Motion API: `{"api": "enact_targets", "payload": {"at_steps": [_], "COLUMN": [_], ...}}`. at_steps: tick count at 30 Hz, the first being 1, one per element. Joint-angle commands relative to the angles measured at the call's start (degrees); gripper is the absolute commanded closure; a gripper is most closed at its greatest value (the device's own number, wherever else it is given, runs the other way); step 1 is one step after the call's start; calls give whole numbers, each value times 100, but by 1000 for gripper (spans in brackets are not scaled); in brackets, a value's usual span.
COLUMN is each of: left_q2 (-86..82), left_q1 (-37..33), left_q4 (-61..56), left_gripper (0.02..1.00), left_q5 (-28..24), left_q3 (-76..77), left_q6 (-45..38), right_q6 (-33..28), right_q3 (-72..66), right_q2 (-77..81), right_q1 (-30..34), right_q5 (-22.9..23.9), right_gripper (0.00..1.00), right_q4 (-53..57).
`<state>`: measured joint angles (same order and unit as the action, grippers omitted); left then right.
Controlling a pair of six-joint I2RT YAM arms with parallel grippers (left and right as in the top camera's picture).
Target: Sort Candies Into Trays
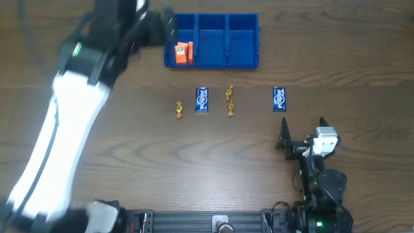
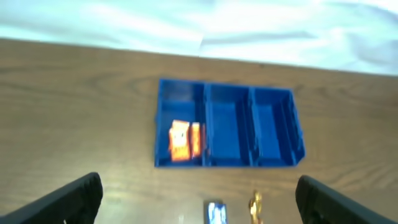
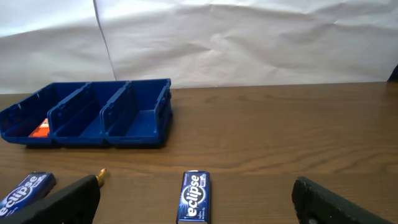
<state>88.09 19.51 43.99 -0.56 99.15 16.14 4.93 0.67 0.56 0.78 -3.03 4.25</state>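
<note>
Closest to the arms' bases, the right claw (image 1: 303,129) sits low over the bench (image 1: 362,77) with its two fingers wide apart and nothing in them. Just past it lies a blue pack (image 1: 279,99). It is flat and thin, so I think the fingers could slide off it or push it along the wood and not lift it. In the same row are a second blue pack (image 1: 202,99) and the gold candies (image 1: 229,94). One gold candy (image 1: 179,109) is by itself, and the other two sit very close together. That close pair is the tricky bit, because a claw going for one might bump the other away or pinch both. Farther off is the blue tray (image 1: 211,65). The orange packs (image 1: 184,53) lie in its end box on the left arm's side. The left claw (image 2: 198,183) hangs high above the bench on the near side of the tray, fingers apart, holding nothing. A candy let go from that high could bounce out or fall in the wrong box, and a claw coming in low could shove the tray. I count two claws, two blue packs, three gold candies, what look like two orange packs, and one tray with three boxes. Five candies wait on the bench.
</note>
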Motion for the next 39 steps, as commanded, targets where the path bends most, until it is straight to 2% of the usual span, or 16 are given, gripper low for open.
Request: {"api": "enact_targets", "payload": {"at_steps": [1,5,12,14,16,24,32,39], "left_q2": [-1943,-3355,-5877,-6354,-6985,-7941,-8491,-8795], "left_q1": [-39,-205,-1010,-1182,-1495,-1696,-1698,-1709], "left_q4": [-682,-1064,-1217,-1220,-1305,-2356,-3880,-4356], "left_gripper": [18,18,20,20,20,20,20,20], "left_q5": [302,437,343,256,-55,-817,-1141,-1266], "left_q3": [-2039,-3202,-5119,-5506,-6072,-7613,-9053,-9713], "left_q6": [-398,-761,-1165,-1169,-1196,-1185,-973,-979], "right_q6": [-72,-72,-72,-72,-72,-72,-72,-72], "right_q3": [-24,-24,-24,-24,-24,-24,-24,-24], "right_q2": [-42,-42,-42,-42,-42,-42,-42,-42], "right_q1": [-11,-11,-11,-11,-11,-11,-11,-11], "right_q5": [-7,-7,-9,-7,-9,-7,-7,-9], "right_gripper": [3,3,3,3,3,3,3,3], "right_q4": [15,15,15,15,15,15,15,15]}}
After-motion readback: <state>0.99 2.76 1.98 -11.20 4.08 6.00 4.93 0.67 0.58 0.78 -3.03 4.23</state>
